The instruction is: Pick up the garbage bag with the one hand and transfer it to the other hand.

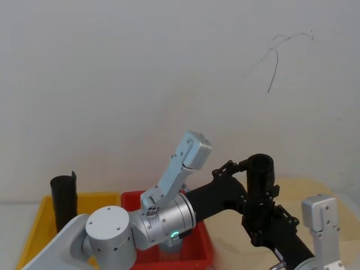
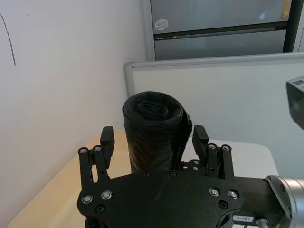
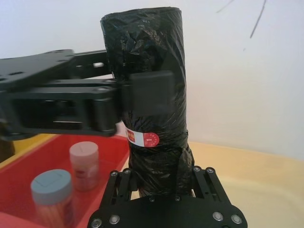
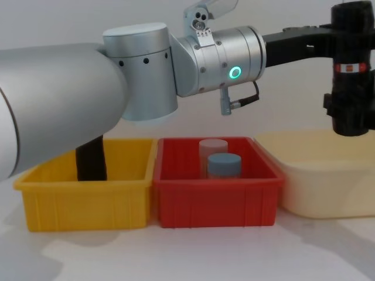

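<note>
Right of the red bin (image 4: pixel 214 196) and well above its rim, the right gripper (image 3: pixel 161 183) reaches in level from the right. Its jaws are closed round the bottom end of the garbage bag (image 3: pixel 152 47), which touches no surface, so I take this grip to be carrying it. The bag stands upright in that gripper, its long axis vertical, over the cream tub (image 4: pixel 322 187) that sits just beside the red bin on its right. The left gripper (image 2: pixel 153 137) reaches in sideways over the red bin, across the bag's axis. It straddles the upper half just above the label (image 3: pixel 145 138). Its fingers (image 2: pixel 107 140) stand parted on either side of the bag: one shows a clear gap to the plastic, and the other is close against it or barely off it. So it holds nothing now. The hand-over turns on this crossing, with one gripper low on the bag and the other high, both across its axis. By my reading, the left jaws have already opened, and the right keeps the bag. The bag is a tight roll of black, crinkled, slightly glossy film. Its top end shows folded layers, and a small red-and-white band runs round its middle. Left of the red bin, a plain black roll (image 1: pixel 64 202) stands in a yellow bin (image 4: pixel 82 202).
</note>
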